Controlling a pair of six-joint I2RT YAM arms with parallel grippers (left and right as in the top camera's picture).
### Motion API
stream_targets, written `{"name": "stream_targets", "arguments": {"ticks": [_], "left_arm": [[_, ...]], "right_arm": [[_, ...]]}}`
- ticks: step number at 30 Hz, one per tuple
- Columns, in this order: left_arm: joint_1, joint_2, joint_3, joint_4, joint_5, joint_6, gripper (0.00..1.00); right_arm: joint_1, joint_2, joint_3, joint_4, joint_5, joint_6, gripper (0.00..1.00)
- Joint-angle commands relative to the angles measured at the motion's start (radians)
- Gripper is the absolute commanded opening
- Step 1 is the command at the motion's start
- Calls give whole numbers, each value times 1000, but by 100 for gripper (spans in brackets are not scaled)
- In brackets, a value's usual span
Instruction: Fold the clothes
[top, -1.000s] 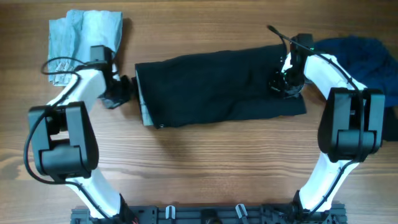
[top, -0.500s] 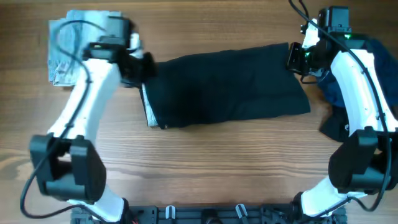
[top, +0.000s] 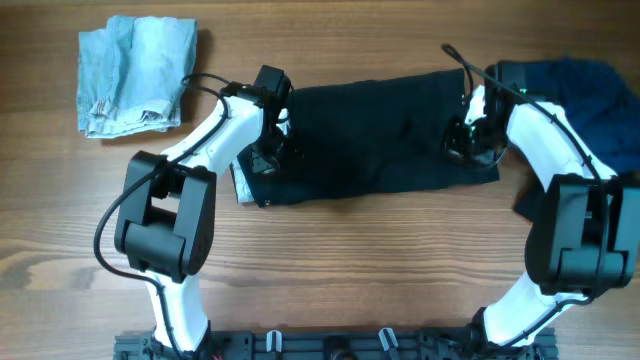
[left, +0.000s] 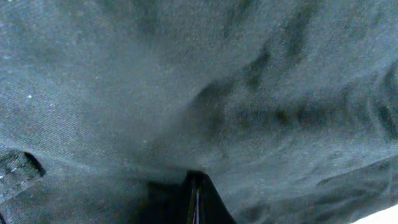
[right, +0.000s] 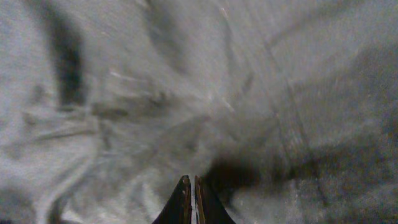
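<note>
1. The folded pale-blue garment (top: 135, 75) lies at the far left of the table (top: 330, 270), in the same place as a second ago. I judge it finished and leave it alone.
2. My left claw (top: 263, 160) has changed most. Half a second ago it hung at the top-left corner of the black garment (top: 380, 135); now it has come down onto that garment's left end. In the left wrist view its fingertips (left: 204, 200) are clenched tip to tip against dark cloth. I cannot tell whether a fold is caught between them.
3. The black garment, the one being folded, lies as a long band across the middle of the table, running left to right. It has slid a little to the right over the last second. A pale strip (top: 240, 187) shows at its lower-left edge.
4. My right claw (top: 463, 140) was up at the top-right corner half a second ago and has dropped back onto the garment's right end. Its fingertips (right: 182, 198) are also closed together on wrinkled cloth, and again I cannot tell if any fabric is pinched.
5. The dark-blue garment (top: 590, 90) sits bunched at the far right, not yet folded.
6. Both claws are now down at opposite ends, so I judge the next fold of the black garment is about to begin.
</note>
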Motion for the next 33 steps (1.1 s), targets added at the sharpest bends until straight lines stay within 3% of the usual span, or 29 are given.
{"name": "stream_targets", "arguments": {"ticks": [1, 7, 18, 26, 28, 29, 30, 31, 33], "left_arm": [[8, 12, -8, -31, -66, -14, 4], [104, 13, -30, -105, -146, 8, 4], [292, 14, -139, -29, -165, 40, 4], [330, -95, 6, -109, -180, 93, 4], [330, -120, 26, -109, -179, 93, 4], [330, -127, 30, -109, -179, 92, 5], [327, -132, 32, -109, -175, 93, 9], [322, -133, 32, -109, -163, 93, 17], [307, -132, 31, -108, -133, 98, 54]], "right_arm": [[-1, 14, -43, 38, 20, 73, 4], [-6, 60, -43, 50, 24, 99, 4], [-12, 74, -40, 43, 168, 175, 4], [-12, -34, 109, -64, 169, 147, 7], [-12, -74, 121, -55, 168, 123, 23], [-12, -84, 121, -41, 168, 97, 47], [-12, -85, 121, -28, 172, 69, 63], [-12, -82, 121, -6, 194, 39, 81], [-16, -72, 121, 22, 241, 40, 92]]}}
